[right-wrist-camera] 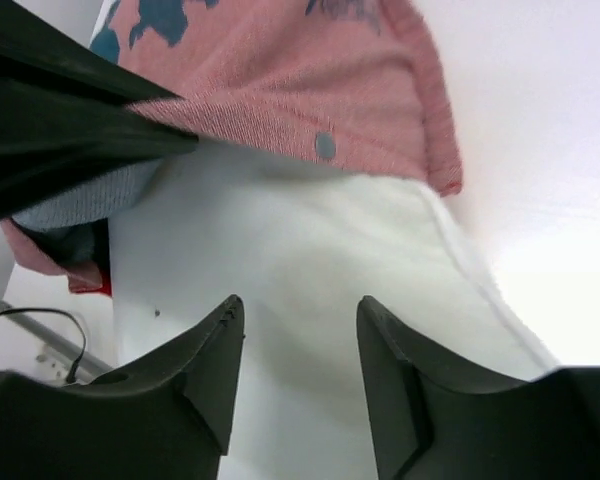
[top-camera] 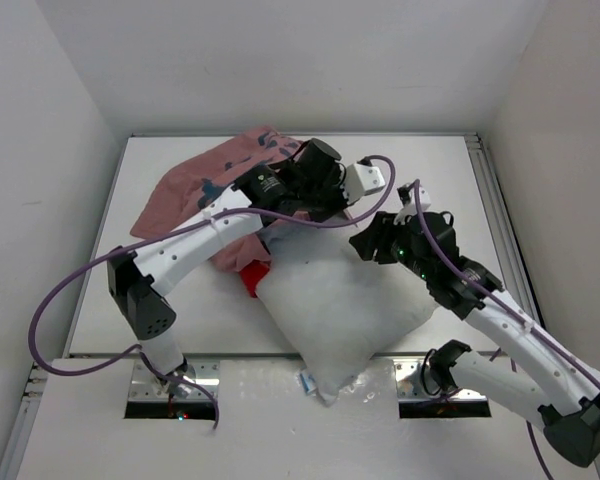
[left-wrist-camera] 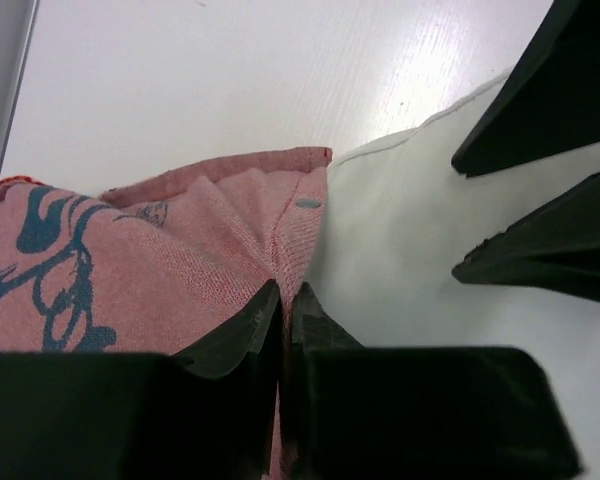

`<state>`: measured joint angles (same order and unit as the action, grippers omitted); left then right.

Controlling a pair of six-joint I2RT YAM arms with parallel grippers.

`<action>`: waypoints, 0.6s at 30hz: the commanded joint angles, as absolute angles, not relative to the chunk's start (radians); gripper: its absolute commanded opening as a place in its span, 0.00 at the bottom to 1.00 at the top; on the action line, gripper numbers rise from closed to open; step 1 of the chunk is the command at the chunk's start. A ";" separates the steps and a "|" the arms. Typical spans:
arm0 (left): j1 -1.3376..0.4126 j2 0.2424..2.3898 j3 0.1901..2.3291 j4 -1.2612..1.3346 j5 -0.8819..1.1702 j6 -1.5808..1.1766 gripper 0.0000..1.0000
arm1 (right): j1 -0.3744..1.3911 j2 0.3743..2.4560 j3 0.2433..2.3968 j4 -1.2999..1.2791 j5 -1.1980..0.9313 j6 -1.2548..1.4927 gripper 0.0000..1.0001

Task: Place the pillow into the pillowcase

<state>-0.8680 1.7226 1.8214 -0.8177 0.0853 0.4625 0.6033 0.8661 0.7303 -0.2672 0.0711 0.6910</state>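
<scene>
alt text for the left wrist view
The left jaws pinch the pinkish hem of the pillowcase, which meets the white pillow on its right. The right jaws, open, show dark at upper right; a white table lies beyond.

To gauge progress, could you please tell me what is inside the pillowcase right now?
The far end of the pillow passes under the edge of the pillowcase, which the left gripper pinches. Most of the pillow lies outside. How deep it reaches is hidden by fabric.
</scene>
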 commanded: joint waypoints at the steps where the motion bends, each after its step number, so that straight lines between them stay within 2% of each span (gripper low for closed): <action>1: -0.854 1.643 1.847 -0.765 0.081 0.449 0.09 | 0.597 0.871 0.820 -0.319 0.153 0.583 0.49; 4: -0.854 1.628 1.803 -0.762 0.091 0.453 0.36 | 0.597 0.940 0.859 -0.314 0.140 0.535 0.56; 8: -0.851 1.612 1.787 -0.773 0.081 0.459 0.52 | 0.595 1.031 0.887 -0.278 0.114 0.512 0.58; 9: -0.850 1.603 1.786 -0.788 0.075 0.466 0.60 | 0.591 1.057 0.888 -0.264 0.110 0.512 0.58; 11: -0.842 1.589 1.767 -0.817 0.066 0.491 0.67 | 0.588 1.075 0.888 -0.250 0.107 0.515 0.59; 12: -0.835 1.566 1.753 -0.825 0.051 0.498 0.75 | 0.584 1.087 0.891 -0.252 0.106 0.517 0.59; 14: -0.822 1.542 1.697 -0.847 0.044 0.518 0.83 | 0.583 1.088 0.887 -0.256 0.103 0.526 0.59; 15: -0.812 1.514 1.672 -0.853 0.048 0.526 0.90 | 0.578 1.072 0.870 -0.258 0.106 0.535 0.59; 18: -0.799 1.477 1.580 -0.870 0.041 0.537 0.98 | 0.569 1.016 0.815 -0.253 0.109 0.572 0.66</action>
